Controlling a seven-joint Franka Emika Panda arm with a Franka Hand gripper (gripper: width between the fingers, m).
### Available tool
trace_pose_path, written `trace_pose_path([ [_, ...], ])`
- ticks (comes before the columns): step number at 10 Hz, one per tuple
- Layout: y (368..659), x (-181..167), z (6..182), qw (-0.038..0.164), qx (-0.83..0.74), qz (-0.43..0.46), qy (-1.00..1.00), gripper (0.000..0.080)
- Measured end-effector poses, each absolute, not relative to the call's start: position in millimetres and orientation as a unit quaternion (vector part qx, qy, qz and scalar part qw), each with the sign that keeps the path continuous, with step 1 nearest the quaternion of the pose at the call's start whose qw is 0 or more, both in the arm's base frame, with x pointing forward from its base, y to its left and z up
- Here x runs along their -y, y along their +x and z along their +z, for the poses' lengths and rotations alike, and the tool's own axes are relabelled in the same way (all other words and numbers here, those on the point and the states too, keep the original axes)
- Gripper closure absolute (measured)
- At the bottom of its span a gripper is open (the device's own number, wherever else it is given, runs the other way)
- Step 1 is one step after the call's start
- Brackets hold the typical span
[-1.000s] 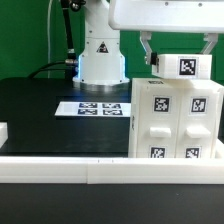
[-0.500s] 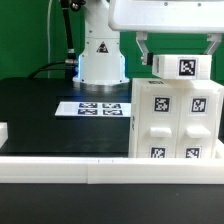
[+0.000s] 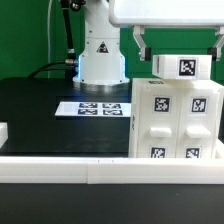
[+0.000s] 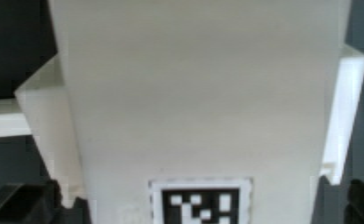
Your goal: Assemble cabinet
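The cabinet (image 3: pixel 178 118) is a large white box standing upright at the exterior view's right, with black-and-white tags on its front blocks. A white tagged piece (image 3: pixel 184 66) sits on its top. My gripper (image 3: pixel 180 44) is open just above that piece. Its fingers (image 3: pixel 139 44) are spread wide to either side and hold nothing. In the wrist view the white tagged piece fills the frame, with one tag (image 4: pixel 204 203) near my dark fingertips (image 4: pixel 15 205).
The marker board (image 3: pixel 95 108) lies flat on the black table in front of the robot base (image 3: pixel 100 55). A long white border rail (image 3: pixel 60 166) runs along the front edge. A small white block (image 3: pixel 3 132) shows at the left edge.
My gripper has opened wider over the tagged piece on top of the cabinet. The piece and the cabinet have stayed in place.
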State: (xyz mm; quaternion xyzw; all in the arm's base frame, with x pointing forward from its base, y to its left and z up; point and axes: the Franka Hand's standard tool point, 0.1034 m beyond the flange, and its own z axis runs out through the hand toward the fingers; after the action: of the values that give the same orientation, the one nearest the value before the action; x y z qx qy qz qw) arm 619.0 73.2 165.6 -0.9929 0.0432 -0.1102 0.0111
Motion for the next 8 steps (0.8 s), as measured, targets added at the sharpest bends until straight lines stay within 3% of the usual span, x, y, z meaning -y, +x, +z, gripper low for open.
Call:
trace_pose_path([
  [5,625.5,-74.4,165.7,0.010,-0.044,-0.101,-0.994,0.0006],
  [6,624.3,-74.6,164.3,0.010,-0.044,-0.101,-0.994,0.0176],
  [7,624.2,-74.8,164.4,0.010,-0.043,-0.101,-0.994,0.0176],
  [8,624.2,-74.8,164.4,0.010,-0.043,-0.101,-0.994,0.0241],
])
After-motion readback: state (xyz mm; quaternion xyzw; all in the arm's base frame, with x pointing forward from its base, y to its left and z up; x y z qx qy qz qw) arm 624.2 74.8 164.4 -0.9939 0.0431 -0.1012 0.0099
